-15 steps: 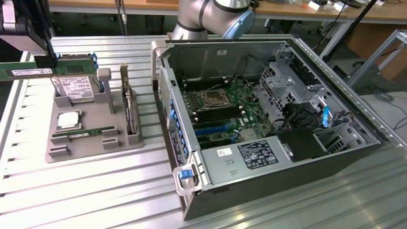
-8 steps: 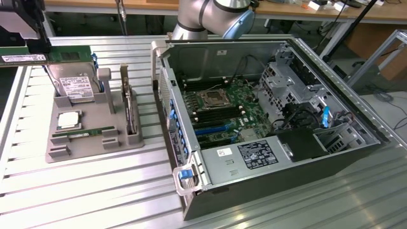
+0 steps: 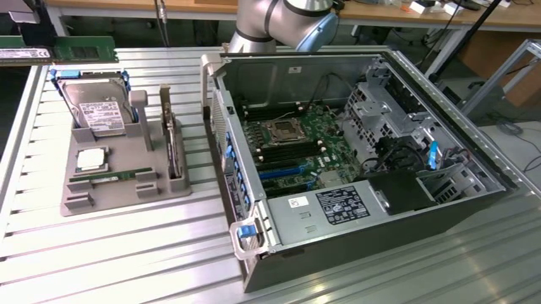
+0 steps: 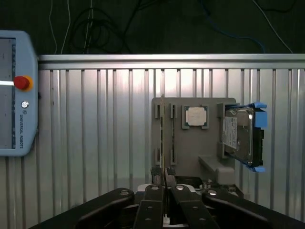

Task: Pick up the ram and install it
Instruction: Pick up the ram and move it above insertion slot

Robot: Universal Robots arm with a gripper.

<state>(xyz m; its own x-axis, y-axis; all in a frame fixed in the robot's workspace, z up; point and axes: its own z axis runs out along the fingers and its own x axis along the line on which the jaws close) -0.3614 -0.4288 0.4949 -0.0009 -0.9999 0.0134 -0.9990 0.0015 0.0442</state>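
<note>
Closed black claw (image 4: 165, 191) is holding a long, thin green ram stick (image 3: 110, 175) above the table on the exterior view's left, likely needing careful squaring to its narrow slot.

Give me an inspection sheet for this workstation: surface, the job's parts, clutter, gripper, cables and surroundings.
Surface: ribbed metal table carrying a grey tray and an open computer case.
Job's things: one ram stick gripped, another lying in the tray; motherboard exposed inside the case.
Clutter: hard drive, processor chip and expansion card share the tray.
Grippers: gripper shut on a ram stick, facing the tray.
Cables: black bundle inside the case; loose leads on the dark floor.
Surroundings: teach pendant at the table's edge; wooden workbench behind.
</note>
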